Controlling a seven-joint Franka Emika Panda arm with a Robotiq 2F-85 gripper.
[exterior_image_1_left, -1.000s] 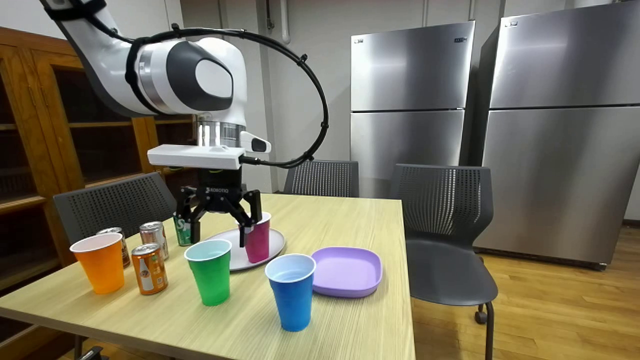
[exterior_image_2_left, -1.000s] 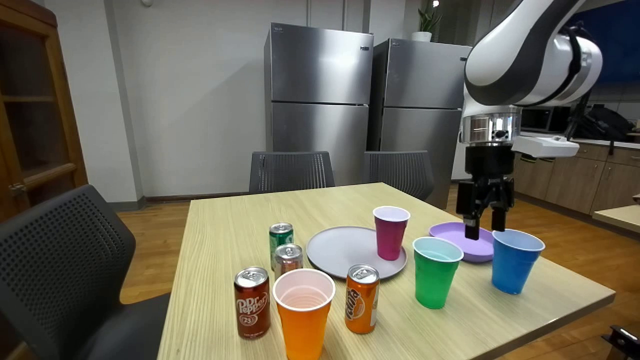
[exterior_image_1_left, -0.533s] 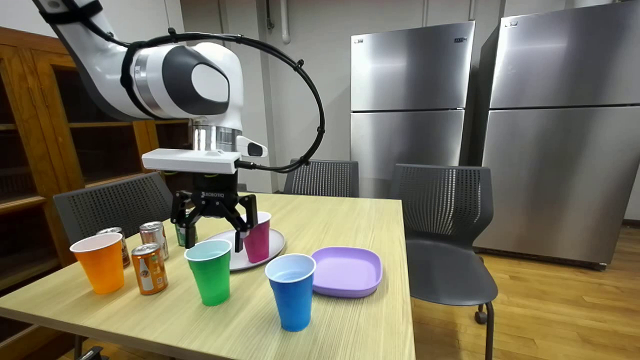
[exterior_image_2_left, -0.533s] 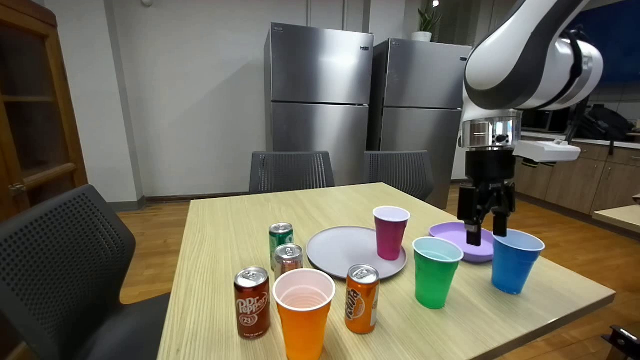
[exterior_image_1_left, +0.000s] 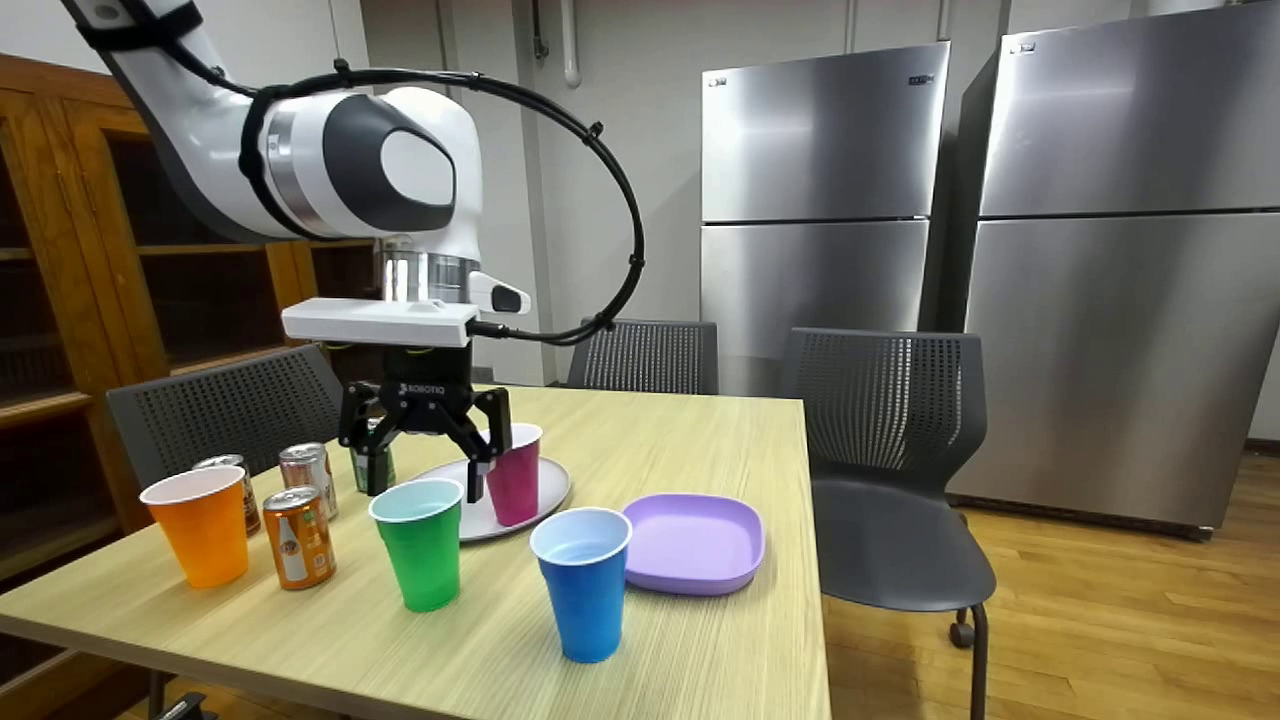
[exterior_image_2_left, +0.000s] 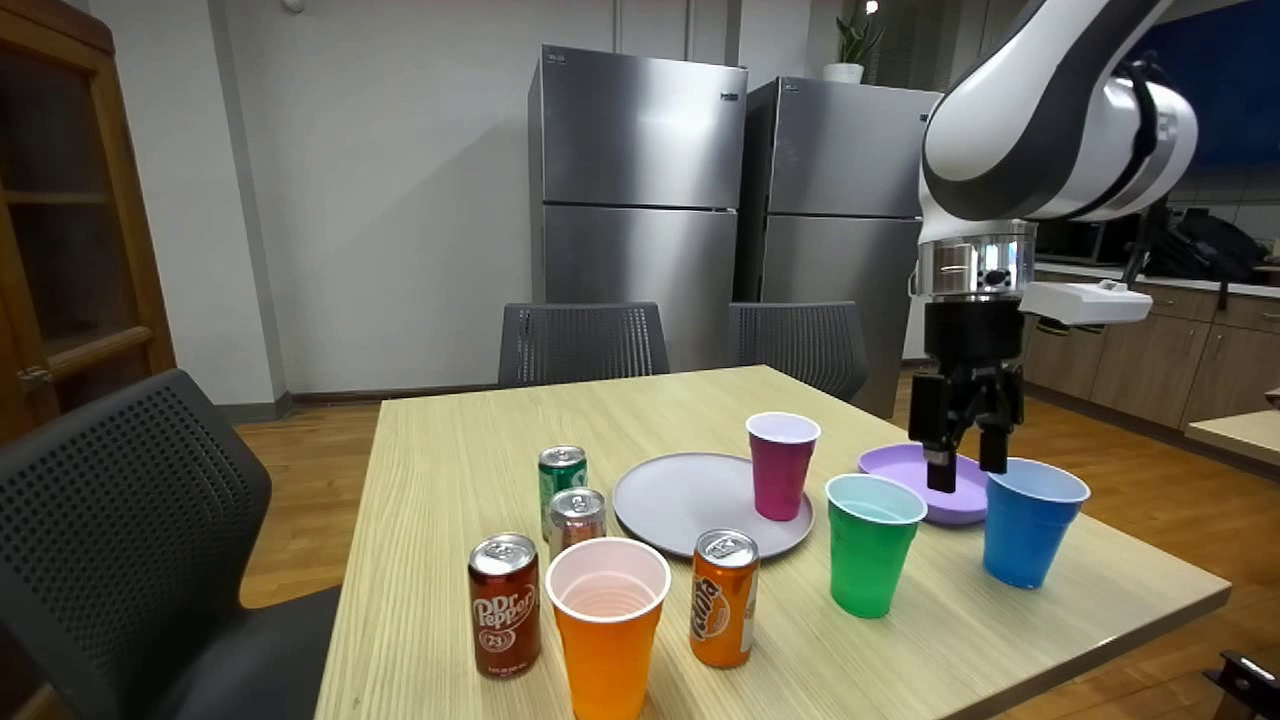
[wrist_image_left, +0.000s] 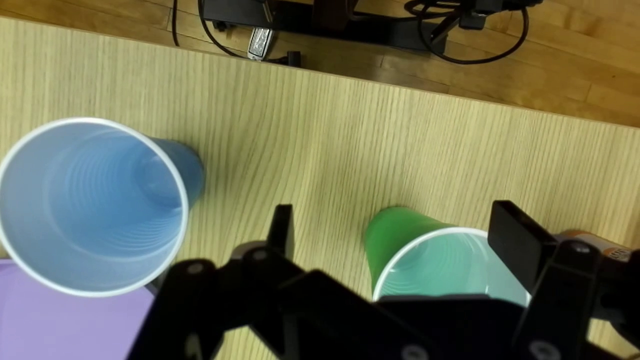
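Note:
My gripper (exterior_image_1_left: 425, 490) points down over the table with its fingers spread wide and nothing gripped. A green cup (exterior_image_1_left: 425, 565) stands upright just below it. In the wrist view the green cup (wrist_image_left: 395, 240) shows partly between the fingers, nearer the right finger (wrist_image_left: 520, 245), which covers part of its rim; the gripper's body hides the near side. Whether finger and rim touch, I cannot tell. A blue cup (wrist_image_left: 100, 195) is left of the fingers there. In an exterior view the gripper (exterior_image_2_left: 966, 475) hangs between the green cup (exterior_image_2_left: 872, 560) and the blue cup (exterior_image_2_left: 1030, 540).
A purple plate (exterior_image_1_left: 695, 545) lies beside the blue cup. The magenta cup (exterior_image_2_left: 780, 475) stands on a grey plate (exterior_image_2_left: 670, 495). An orange cup (exterior_image_2_left: 610, 650), an orange can (exterior_image_2_left: 724, 610), a Dr Pepper can (exterior_image_2_left: 503, 620) and a green can (exterior_image_2_left: 562, 480) stand farther along. Chairs surround the table.
My gripper has barely moved. Its fingers stayed spread. Cups, cans and plates have not moved.

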